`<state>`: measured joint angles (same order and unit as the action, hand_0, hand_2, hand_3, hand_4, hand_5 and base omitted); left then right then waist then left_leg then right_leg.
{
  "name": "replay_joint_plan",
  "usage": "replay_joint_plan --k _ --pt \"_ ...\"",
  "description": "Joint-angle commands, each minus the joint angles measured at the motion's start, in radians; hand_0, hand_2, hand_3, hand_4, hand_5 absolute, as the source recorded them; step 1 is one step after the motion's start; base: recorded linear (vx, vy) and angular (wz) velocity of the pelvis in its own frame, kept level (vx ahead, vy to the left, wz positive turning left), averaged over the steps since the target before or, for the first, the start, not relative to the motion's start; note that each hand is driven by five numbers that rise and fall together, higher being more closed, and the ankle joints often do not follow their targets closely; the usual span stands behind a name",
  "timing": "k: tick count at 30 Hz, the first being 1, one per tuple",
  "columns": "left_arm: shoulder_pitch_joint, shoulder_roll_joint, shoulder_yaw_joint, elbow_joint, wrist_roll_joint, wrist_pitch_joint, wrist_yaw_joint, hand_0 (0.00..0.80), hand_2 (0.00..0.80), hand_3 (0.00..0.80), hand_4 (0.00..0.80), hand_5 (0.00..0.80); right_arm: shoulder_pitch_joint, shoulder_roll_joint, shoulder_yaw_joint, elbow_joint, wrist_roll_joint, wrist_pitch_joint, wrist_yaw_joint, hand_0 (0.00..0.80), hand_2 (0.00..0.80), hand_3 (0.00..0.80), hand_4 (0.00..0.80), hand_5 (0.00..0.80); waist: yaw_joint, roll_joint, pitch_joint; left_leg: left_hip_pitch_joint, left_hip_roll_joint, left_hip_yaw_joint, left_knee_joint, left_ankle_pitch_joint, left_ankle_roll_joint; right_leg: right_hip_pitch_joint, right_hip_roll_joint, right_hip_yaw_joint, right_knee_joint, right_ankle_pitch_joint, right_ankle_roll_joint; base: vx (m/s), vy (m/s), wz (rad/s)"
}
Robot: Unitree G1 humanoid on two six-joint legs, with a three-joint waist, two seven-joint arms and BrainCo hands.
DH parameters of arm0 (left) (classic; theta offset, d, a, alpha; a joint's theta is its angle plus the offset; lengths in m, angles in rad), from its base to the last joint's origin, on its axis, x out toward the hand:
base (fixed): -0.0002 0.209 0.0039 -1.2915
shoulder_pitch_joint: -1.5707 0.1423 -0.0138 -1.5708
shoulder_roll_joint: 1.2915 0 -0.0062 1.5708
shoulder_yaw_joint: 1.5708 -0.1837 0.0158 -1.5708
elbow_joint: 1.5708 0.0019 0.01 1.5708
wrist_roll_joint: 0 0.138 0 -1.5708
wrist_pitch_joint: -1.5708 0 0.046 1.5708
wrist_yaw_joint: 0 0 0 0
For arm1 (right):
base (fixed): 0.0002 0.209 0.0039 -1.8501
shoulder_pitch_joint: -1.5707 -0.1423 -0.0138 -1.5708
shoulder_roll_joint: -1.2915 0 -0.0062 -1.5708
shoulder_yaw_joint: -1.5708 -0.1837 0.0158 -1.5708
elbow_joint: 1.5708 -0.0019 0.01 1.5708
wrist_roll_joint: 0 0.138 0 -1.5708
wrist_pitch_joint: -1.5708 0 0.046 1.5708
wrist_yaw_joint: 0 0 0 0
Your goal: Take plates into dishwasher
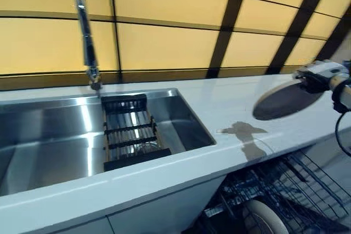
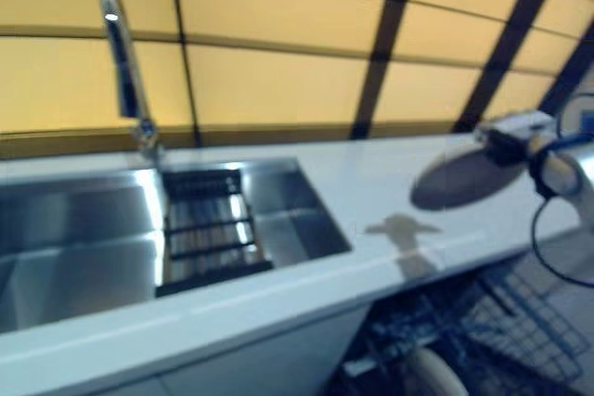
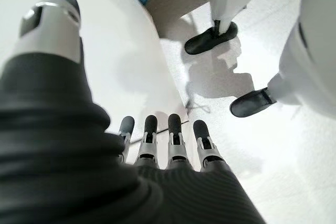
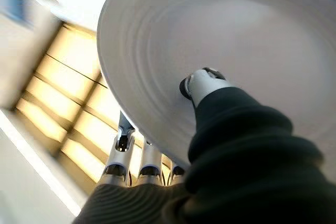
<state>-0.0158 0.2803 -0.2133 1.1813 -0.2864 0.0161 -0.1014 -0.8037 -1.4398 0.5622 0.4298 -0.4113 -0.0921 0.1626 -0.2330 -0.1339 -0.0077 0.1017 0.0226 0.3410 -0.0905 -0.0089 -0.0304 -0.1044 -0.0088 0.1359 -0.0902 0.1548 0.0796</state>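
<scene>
Yellow tiled wall (image 1: 164,42) behind, crossed by dark bands. One long white counter (image 1: 230,108) runs under it; its front edge is bare along the whole length, and the stretch between the sink and the right end is open.

One steel sink (image 1: 49,135) set into the counter on the left, with one tall tap (image 1: 85,31) at its back rim. One black slatted rack (image 1: 130,130) bridges the sink from back rim to front rim, toward its right side.

Below the counter's front edge, one dishwasher basket (image 1: 290,190) of dark wire stands pulled out. One pale plate (image 1: 263,217) stands on edge in it, near the front.

One more plate (image 4: 236,40), in the right hand (image 1: 323,78): held up above the right end of the counter, thumb against its face, fingers (image 4: 122,140) curled behind the rim, so clasped. An irregular shadow lies on the counter below.

Left hand (image 3: 168,145): down beside the body, fingers straight and loose, holding nothing, white floor (image 3: 294,145) past them. Plates counted: two.
</scene>
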Motion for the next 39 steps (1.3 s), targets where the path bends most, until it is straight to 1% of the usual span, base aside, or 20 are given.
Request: replay_joint_plan --k 1,4,6,7,11,13,17,19,21,23,26,27,29,35,37,39 --pt "-0.039 0.031 0.013 0.033 0.042 0.006 0.007 0.0 0.0 0.0 0.0 0.0 0.041 -0.058 -0.162 0.089 0.041 0.049 -0.055 0.8 0.8 0.8 0.8 0.8 -0.017 0.005 0.014 0.008 0.011 -0.067 0.017 -0.039 0.026 0.041 -0.012 0.035 0.014 0.006 0.097 0.032 0.011 -0.24" --pt "-0.037 0.034 0.02 0.034 0.036 0.009 0.013 0.0 0.0 0.0 0.0 0.0 0.232 -0.061 -0.335 0.104 0.103 0.07 -0.059 0.8 0.8 0.8 0.8 0.8 -0.044 0.011 0.021 0.009 0.013 -0.053 0.024 -0.043 0.03 0.028 -0.011 0.048 0.019 0.012 0.099 0.032 -0.003 -0.16" --pt "-0.039 0.039 0.022 0.038 0.038 0.007 0.015 0.0 0.0 0.0 0.0 0.0 0.359 -0.044 -0.456 0.125 0.133 0.093 -0.064 0.8 0.8 0.8 0.8 0.8 -0.056 0.012 0.027 0.006 0.016 -0.044 0.036 -0.05 0.032 0.019 -0.013 0.052 0.022 0.015 0.099 0.016 -0.021 -0.08" --pt "-0.043 0.042 0.021 0.038 0.037 0.01 0.017 0.0 0.0 0.0 0.0 0.0 0.446 -0.025 -0.535 0.146 0.135 0.095 -0.068 0.8 0.8 0.8 0.8 0.8 -0.062 0.012 0.034 0.003 0.017 -0.04 0.041 -0.053 0.033 0.012 -0.013 0.053 0.023 0.017 0.1 0.005 -0.02 -0.07" --pt "-0.055 0.044 0.008 0.04 0.021 0.014 0.019 0.0 0.0 0.0 0.0 0.0 0.584 0.023 -0.652 0.165 0.176 0.108 -0.07 0.8 0.8 0.8 0.8 0.8 -0.071 0.016 0.052 0.0 0.019 -0.034 0.049 -0.055 0.035 0.001 -0.017 0.056 0.027 0.024 0.1 0.011 -0.022 -0.17" --pt "-0.059 0.042 0.003 0.039 0.018 0.01 0.014 0.0 0.0 0.0 0.0 0.0 0.63 0.053 -0.695 0.166 0.193 0.126 -0.075 0.8 0.8 0.8 0.8 0.8 -0.075 0.021 0.06 -0.001 0.017 -0.034 0.051 -0.057 0.037 -0.004 -0.018 0.057 0.028 0.026 0.099 0.025 -0.01 -0.09" --pt "-0.064 0.036 -0.006 0.028 0.013 0.008 0.011 0.0 0.0 0.0 0.0 0.0 0.688 0.115 -0.742 0.176 0.214 0.129 -0.102 0.8 0.8 0.8 0.8 0.8 -0.085 0.035 0.078 -0.003 0.015 -0.033 0.05 -0.057 0.037 -0.016 -0.021 0.058 0.029 0.03 0.097 0.014 0.004 -0.06" --pt "-0.068 0.033 -0.01 0.026 0.004 0.009 0.01 0.0 0.0 0.0 0.0 0.0 0.697 0.142 -0.75 0.156 0.214 0.146 -0.102 0.8 0.8 0.8 0.8 0.8 -0.091 0.041 0.083 -0.001 0.014 -0.031 0.049 -0.058 0.038 -0.018 -0.022 0.06 0.029 0.03 0.096 0.015 0.006 -0.03" --pt "-0.064 0.026 -0.005 0.025 0.003 0.004 0.008 0.0 0.0 0.0 0.0 0.0 0.707 0.178 -0.762 0.134 0.226 0.183 -0.097 0.8 0.8 0.8 0.8 0.8 -0.096 0.049 0.09 -0.002 0.013 -0.031 0.047 -0.058 0.037 -0.022 -0.023 0.061 0.028 0.029 0.093 0.034 0.01 -0.03" --pt "-0.065 0.023 -0.004 0.023 -0.001 0.005 0.011 0.0 0.0 0.0 0.0 0.0 0.71 0.195 -0.767 0.13 0.229 0.197 -0.092 0.8 0.8 0.8 0.8 0.8 -0.099 0.053 0.092 -0.001 0.012 -0.031 0.044 -0.058 0.037 -0.024 -0.023 0.06 0.027 0.029 0.092 0.0 0.0 0.0" --pt "-0.063 0.011 0.004 0.021 -0.006 0.008 0.021 0.0 0.0 0.0 0.0 0.0 0.706 0.26 -0.757 0.106 0.241 0.25 -0.103 0.8 0.8 0.8 0.8 0.8 -0.103 0.065 0.101 -0.002 0.014 -0.027 0.037 -0.055 0.033 -0.032 -0.025 0.056 0.026 0.03 0.09 0.0 0.0 0.0" --pt "-0.063 0.012 0.004 0.021 -0.006 0.008 0.021 0.0 0.0 0.0 0.0 0.0 0.705 0.261 -0.757 0.104 0.241 0.251 -0.103 0.8 0.8 0.8 0.8 0.8 -0.104 0.065 0.101 -0.002 0.014 -0.027 0.037 -0.055 0.033 -0.032 -0.025 0.056 0.026 0.03 0.09 0.0 0.0 0.0" --pt "-0.061 0.007 0.01 0.023 -0.001 0.009 0.019 0.0 0.0 0.0 0.0 0.0 0.698 0.299 -0.758 0.089 0.256 0.29 -0.111 0.8 0.8 0.8 0.8 0.8 -0.105 0.073 0.109 -0.003 0.013 -0.029 0.034 -0.053 0.031 -0.035 -0.025 0.055 0.025 0.029 0.087 0.0 0.0 0.0" --pt "-0.061 -0.006 0.009 0.012 -0.01 0.003 0.028 0.0 0.0 0.0 0.0 0.0 0.662 0.361 -0.731 0.047 0.25 0.347 -0.116 0.8 0.8 0.8 0.8 0.8 -0.104 0.092 0.125 -0.006 0.014 -0.033 0.021 -0.044 0.025 -0.043 -0.027 0.049 0.022 0.027 0.083 0.0 0.0 0.0" --pt "-0.06 -0.008 0.009 0.008 -0.012 0.003 0.03 0.0 0.0 0.0 0.0 0.0 0.656 0.367 -0.726 0.043 0.254 0.355 -0.118 0.8 0.8 0.8 0.8 0.8 -0.103 0.095 0.126 -0.008 0.013 -0.035 0.018 -0.042 0.024 -0.043 -0.027 0.047 0.022 0.027 0.083 0.0 0.0 0.0" --pt "-0.061 -0.009 0.01 0.003 -0.01 0.003 0.028 0.0 0.0 0.0 0.0 0.0 0.652 0.381 -0.725 0.023 0.247 0.378 -0.106 0.8 0.8 0.8 0.8 0.8 -0.104 0.102 0.131 -0.009 0.014 -0.037 0.015 -0.041 0.022 -0.045 -0.027 0.045 0.021 0.025 0.081 0.0 0.0 0.0"
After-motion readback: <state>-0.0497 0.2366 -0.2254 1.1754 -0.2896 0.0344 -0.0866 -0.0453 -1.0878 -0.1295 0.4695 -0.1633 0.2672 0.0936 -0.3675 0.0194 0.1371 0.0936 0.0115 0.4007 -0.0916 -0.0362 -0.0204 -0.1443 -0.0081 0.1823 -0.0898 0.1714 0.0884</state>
